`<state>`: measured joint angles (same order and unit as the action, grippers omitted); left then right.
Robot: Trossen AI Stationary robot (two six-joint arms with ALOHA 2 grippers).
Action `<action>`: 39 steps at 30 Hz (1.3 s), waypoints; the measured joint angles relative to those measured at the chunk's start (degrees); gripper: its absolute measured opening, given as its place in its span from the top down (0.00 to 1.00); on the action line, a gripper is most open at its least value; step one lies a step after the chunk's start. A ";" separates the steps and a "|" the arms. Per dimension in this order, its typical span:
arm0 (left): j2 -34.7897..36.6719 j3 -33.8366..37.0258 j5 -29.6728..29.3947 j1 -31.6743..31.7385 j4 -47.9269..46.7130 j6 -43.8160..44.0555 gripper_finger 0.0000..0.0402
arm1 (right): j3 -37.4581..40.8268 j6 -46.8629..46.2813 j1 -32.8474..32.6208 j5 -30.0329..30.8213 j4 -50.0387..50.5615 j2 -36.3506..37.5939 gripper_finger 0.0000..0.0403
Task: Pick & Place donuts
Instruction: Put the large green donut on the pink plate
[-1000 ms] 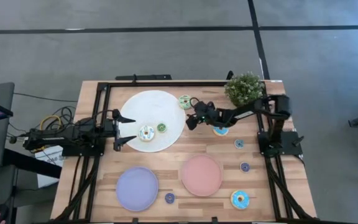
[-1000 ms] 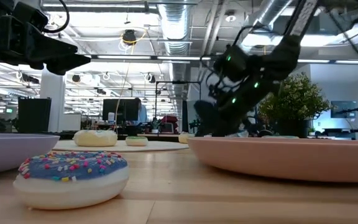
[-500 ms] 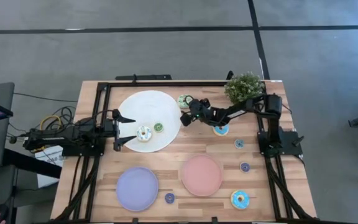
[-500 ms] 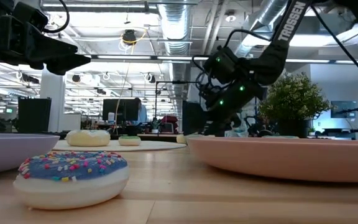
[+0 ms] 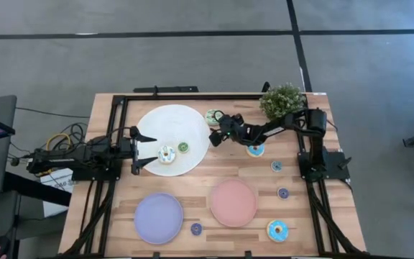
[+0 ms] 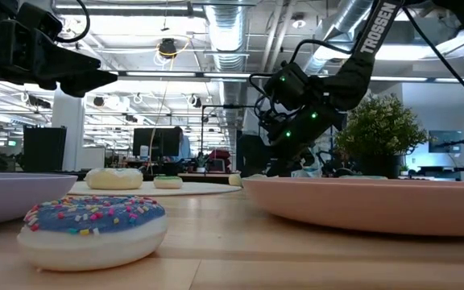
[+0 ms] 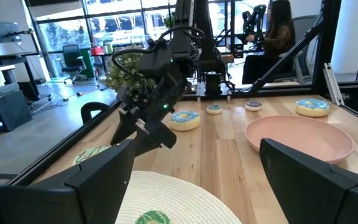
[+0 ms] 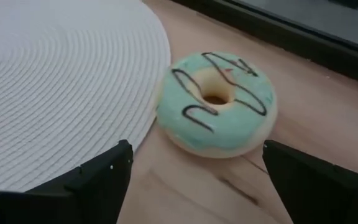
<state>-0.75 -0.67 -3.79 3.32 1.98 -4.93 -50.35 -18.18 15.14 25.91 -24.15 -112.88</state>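
A green donut with dark drizzle (image 8: 216, 102) lies flat on the wood just off the edge of the large white disc (image 5: 165, 126); it also shows in the high view (image 5: 213, 116). My right gripper (image 5: 215, 135) (image 8: 194, 186) is open, just short of this donut on its near side, with its fingers wider than the donut. A cream donut (image 5: 167, 153) and a small green one (image 5: 183, 147) rest on the disc. My left gripper (image 5: 144, 150) (image 7: 197, 186) waits open at the disc's left edge. Other donuts lie at blue (image 5: 255, 150), small blue (image 5: 276, 166), purple (image 5: 283, 193), large blue (image 5: 277, 230) and purple (image 5: 196, 229).
A lilac plate (image 5: 158, 218) and a pink plate (image 5: 233, 202) sit near the table's near edge. A potted plant (image 5: 282, 102) stands at the far right, close behind my right arm. A black frame (image 5: 192, 97) borders the table. People and desks show in the room beyond.
My right gripper has moved toward the table's left and far edges, and now stands before the green drizzled donut. The white disc with its two donuts has slid slightly toward the left. For the last half second, hardly anything has shifted.
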 joint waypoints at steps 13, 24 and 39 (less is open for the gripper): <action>-0.01 0.00 -0.02 0.01 0.00 0.00 0.15 | -1.49 -11.84 1.52 0.70 2.79 0.00 0.15; -0.01 -0.01 0.00 0.01 0.01 -0.01 0.15 | -13.00 -11.64 0.72 1.88 18.70 -5.52 0.15; -0.01 0.00 0.04 0.01 0.02 0.00 0.15 | -17.86 -11.35 0.77 3.83 22.19 -8.17 0.24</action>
<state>-0.77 -0.67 -3.75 3.33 2.00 -4.93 -68.20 -29.54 15.91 29.74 -1.96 -121.05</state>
